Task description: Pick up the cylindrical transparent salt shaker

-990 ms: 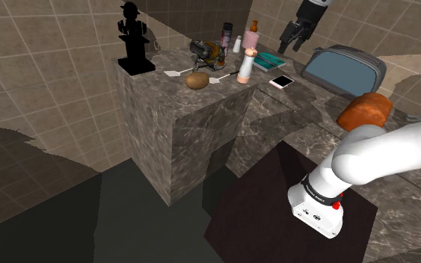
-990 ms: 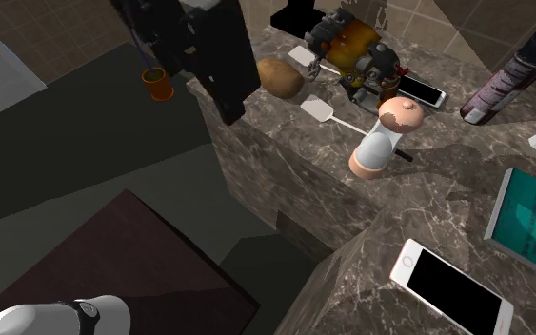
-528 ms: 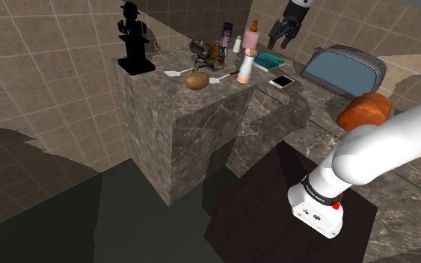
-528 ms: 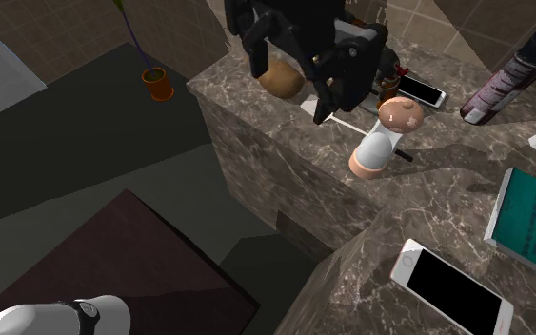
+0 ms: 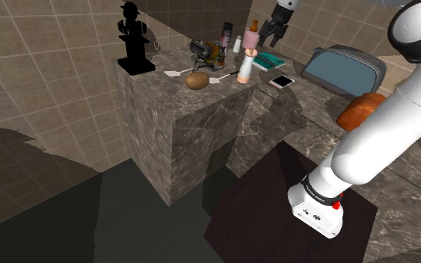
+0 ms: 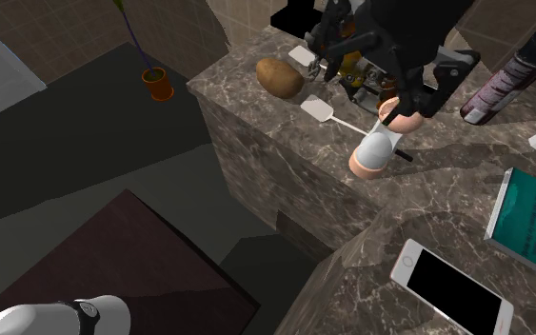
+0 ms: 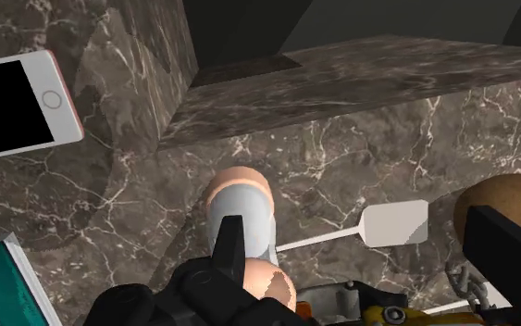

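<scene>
Potato (image 5: 197,80) at nine o'clock, shaker (image 5: 246,66) on the counter (image 5: 160,86) — gripper (image 5: 270,30) hovering at its one o'clock, jaws wide apart. One finger (image 7: 229,248) overlaps the shaker; best to centre the gap over it before descending.

On the counter (image 5: 198,113), shoulder view: the potato (image 5: 197,80) and spatula (image 5: 217,78) lie left of the salt shaker (image 5: 246,66); the phone (image 5: 281,81) and book (image 5: 268,61) lie right of it.
</scene>
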Robot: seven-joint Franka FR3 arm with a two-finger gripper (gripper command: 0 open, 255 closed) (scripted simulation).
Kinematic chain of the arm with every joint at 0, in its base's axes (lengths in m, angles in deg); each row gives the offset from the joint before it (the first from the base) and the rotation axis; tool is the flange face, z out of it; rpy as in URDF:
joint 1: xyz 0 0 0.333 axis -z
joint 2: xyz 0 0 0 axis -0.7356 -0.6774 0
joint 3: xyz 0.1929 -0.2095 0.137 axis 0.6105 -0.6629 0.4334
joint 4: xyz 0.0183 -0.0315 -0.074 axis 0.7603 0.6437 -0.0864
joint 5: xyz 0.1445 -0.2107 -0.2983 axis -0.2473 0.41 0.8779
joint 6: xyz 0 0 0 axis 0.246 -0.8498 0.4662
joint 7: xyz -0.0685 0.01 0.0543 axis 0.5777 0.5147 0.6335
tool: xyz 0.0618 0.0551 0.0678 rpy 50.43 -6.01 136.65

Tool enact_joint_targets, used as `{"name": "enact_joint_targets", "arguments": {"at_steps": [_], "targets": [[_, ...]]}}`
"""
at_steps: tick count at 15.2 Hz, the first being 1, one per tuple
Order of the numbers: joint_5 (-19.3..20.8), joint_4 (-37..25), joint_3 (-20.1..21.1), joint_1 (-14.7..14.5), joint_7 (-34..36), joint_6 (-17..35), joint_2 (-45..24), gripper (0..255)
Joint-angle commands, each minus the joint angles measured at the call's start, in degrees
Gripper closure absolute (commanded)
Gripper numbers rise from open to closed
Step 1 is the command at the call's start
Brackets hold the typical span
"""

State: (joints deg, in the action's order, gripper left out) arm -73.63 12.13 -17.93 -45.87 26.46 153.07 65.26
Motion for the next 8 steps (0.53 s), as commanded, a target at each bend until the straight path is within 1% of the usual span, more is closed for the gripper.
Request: {"name": "enact_joint_targets", "arguments": {"at_steps": [1, 4, 7, 8], "targets": [[-3.44, -5.45, -1.13, 0.99, -2.56, -0.75, -6.14, 0], [-8.24, -14.16, -1.79, 3.58, -5.56, -3.16, -14.68, 0], [-12.49, -23.82, -1.53, 6.97, -7.43, -6.36, -23.07, 0], [-12.42, -22.9, -1.39, 6.93, -7.56, -5.54, -22.96, 0]]}}
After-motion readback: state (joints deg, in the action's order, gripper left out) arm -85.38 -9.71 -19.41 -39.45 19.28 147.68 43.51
